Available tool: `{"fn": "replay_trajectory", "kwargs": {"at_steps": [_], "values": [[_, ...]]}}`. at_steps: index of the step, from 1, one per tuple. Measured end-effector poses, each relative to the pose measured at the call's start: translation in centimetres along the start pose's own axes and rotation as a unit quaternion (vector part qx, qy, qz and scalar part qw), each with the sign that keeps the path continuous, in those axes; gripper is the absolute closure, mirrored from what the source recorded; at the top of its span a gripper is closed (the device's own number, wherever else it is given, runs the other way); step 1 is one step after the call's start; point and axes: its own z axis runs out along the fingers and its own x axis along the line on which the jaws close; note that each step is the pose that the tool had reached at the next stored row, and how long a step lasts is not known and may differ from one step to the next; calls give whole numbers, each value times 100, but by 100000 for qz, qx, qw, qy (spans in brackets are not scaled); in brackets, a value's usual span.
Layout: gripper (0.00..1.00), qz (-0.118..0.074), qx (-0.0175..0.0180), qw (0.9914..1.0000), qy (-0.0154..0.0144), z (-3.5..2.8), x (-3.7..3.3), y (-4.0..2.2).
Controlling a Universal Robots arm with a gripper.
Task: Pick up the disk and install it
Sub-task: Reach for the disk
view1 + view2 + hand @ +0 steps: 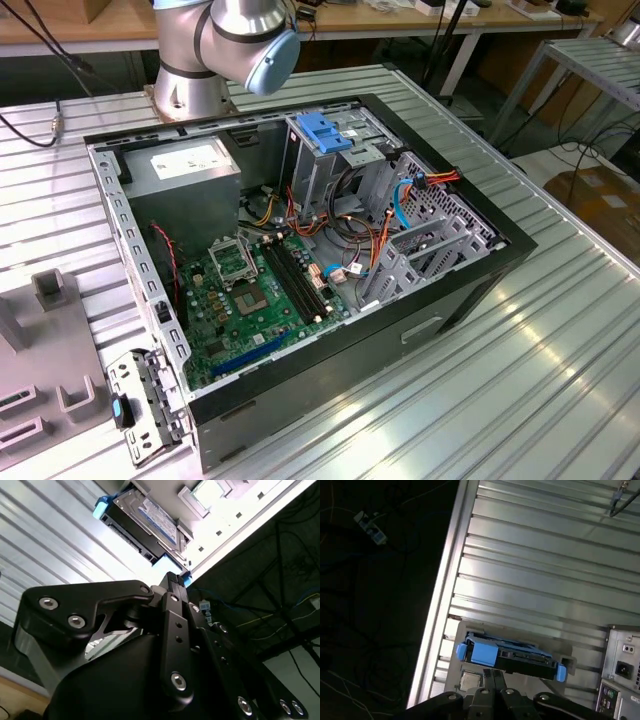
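One disk [512,656] rests on a grey plate [465,630] on the ribbed table [545,570], at the gripper's [493,676] twelve o'clock; jaws together, empty; likely dense, stiff, shock-shy (grip the blue rails [482,653]).

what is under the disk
A flat grey plate lies under the disk, on the ribbed metal table. Its edges stick out around the disk; the part beneath is covered, so how the disk sits on it cannot be seen.

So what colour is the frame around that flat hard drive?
Bright blue plastic rails around the flat dark grey hard drive, clearest in the first wrist view.
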Motion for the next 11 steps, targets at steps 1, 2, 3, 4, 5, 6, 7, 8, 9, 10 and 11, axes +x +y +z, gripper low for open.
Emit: {"fn": "replay_trajectory", "kwargs": {"at_steps": [1, 2, 3, 4, 5, 6, 7, 8, 9, 10, 11], "values": [[89, -673, -16, 99998, 32, 0, 0, 0], [89, -1744, -44, 99985, 79, 1, 1, 0], [89, -2652, -65, 99965, 116, 1, 1, 0], [89, -3245, -79, 99947, 143, 1, 1, 0], [89, -3832, -94, 99926, 172, 1, 1, 0], [89, -4501, -110, 99898, 200, 1, 1, 0], [89, -5043, -124, 99872, 225, 1, 1, 0], [89, -5780, -142, 99832, 256, 1, 1, 0], [89, -6476, -158, 99790, 288, 1, 1, 0], [89, -7663, -188, 99705, 341, 1, 1, 0], [89, -8399, -205, 99646, 371, 2, 1, 0]]}}
